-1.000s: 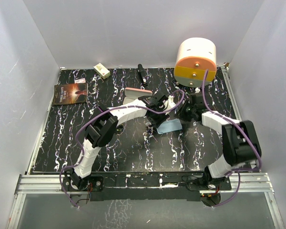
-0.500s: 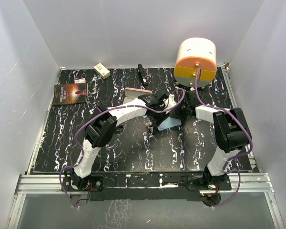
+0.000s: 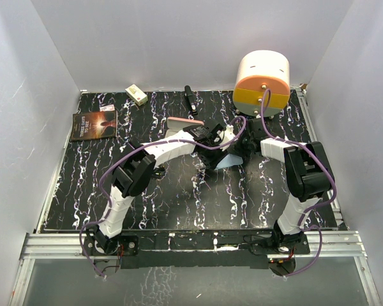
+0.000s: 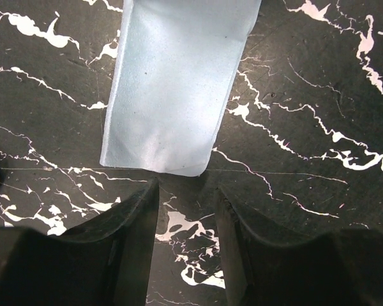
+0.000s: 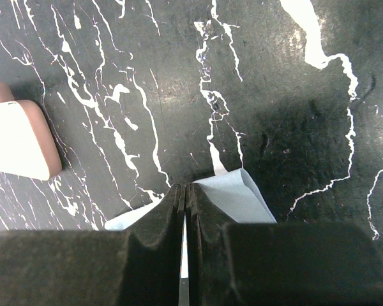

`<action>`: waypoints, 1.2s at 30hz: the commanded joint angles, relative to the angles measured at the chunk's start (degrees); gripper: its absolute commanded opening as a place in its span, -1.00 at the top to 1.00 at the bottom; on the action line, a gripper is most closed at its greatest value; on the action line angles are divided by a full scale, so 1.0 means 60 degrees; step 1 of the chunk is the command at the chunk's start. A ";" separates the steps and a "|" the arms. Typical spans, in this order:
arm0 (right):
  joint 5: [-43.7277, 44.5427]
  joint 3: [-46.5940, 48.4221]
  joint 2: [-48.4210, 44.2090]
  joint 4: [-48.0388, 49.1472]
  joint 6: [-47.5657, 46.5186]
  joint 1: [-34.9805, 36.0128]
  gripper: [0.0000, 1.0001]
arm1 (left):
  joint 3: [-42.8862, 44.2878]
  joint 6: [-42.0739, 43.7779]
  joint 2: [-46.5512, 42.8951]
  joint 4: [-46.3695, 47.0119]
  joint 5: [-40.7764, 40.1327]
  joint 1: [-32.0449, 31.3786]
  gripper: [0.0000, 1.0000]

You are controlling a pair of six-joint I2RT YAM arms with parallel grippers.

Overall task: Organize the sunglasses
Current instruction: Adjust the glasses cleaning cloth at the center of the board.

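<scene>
your right gripper has swung in and pinched shut on the light blue cloth; left gripper gapes just short of its end. sunglasses aren't discernible (probably hidden beneath the arms), so they likely wait.

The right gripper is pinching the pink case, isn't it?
Not quite. The right gripper is pinching the light blue cloth, not the pink case, which lies apart, off to one side. The right wrist view shows it.
</scene>
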 commanded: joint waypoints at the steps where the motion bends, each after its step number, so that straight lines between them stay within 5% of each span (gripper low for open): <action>1: 0.0664 -0.0143 0.0214 -0.0246 -0.0119 -0.0044 0.85 | 0.0009 0.0005 -0.0685 0.0004 0.0388 0.0042 0.22; 21: 0.0635 -0.0056 0.0373 -0.0253 -0.0168 -0.0043 0.85 | 0.0479 -0.0171 0.0221 0.0208 -0.0048 0.0026 0.21; 26: 0.0590 -0.0072 0.0416 -0.0218 -0.0172 -0.0039 0.85 | 0.0608 -0.0223 0.0311 0.0263 -0.0116 -0.0001 0.01; 36: 0.0561 -0.0027 0.0461 -0.0202 -0.0176 -0.0046 0.85 | 0.0689 -0.0257 0.0487 0.0226 -0.0174 -0.0062 0.00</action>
